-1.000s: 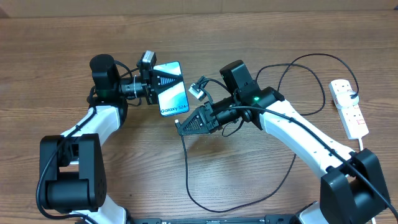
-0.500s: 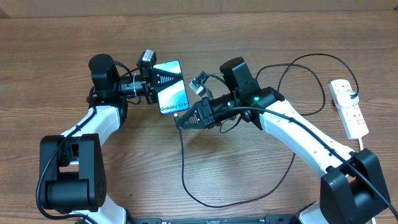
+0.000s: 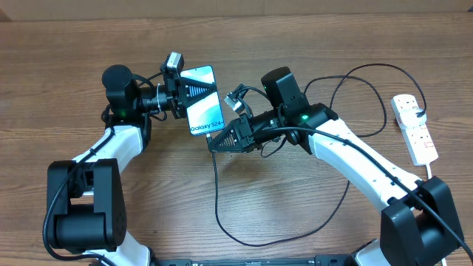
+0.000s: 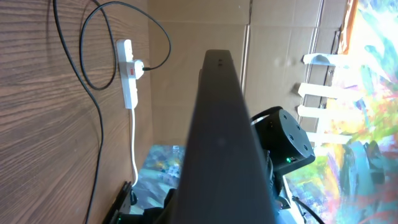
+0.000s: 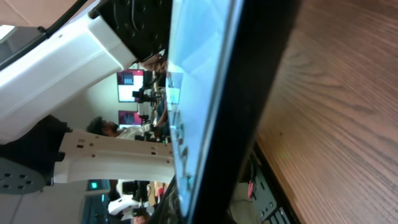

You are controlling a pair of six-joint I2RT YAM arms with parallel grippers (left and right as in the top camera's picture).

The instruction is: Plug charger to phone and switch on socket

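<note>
The left gripper (image 3: pixel 191 96) is pinching the slim rectangular smartphone with the blue-teal screen and "Galaxy S24" lettering (image 3: pixel 207 117). Its fingers are pressed together over the phone's upper part. It is holding the phone tilted, seemingly lifted off the brown wooden table (image 3: pixel 74 44), with the lettered short edge facing the other arm.

The right gripper (image 3: pixel 219 142) is clamped on the free end of the long, thin black charger cable (image 3: pixel 219 199) and is presenting it right at that lettered edge. The rest of the cable is trailing down and looping across the table. The connector tip is sticking out past the fingers, but it cannot be told whether it is already entering the port or only touching the edge.

The task is judged to be sitting in the middle of the plugging step: both items are in hand and lined up, but a seated connector is not showing.

The white oblong power strip with small red switches (image 3: pixel 415 129) is lying well apart, on the table's right side, with a white plug in it. Neither gripper is near it, so switching it on is probably remaining to be done. The switches are too small to read.
</note>
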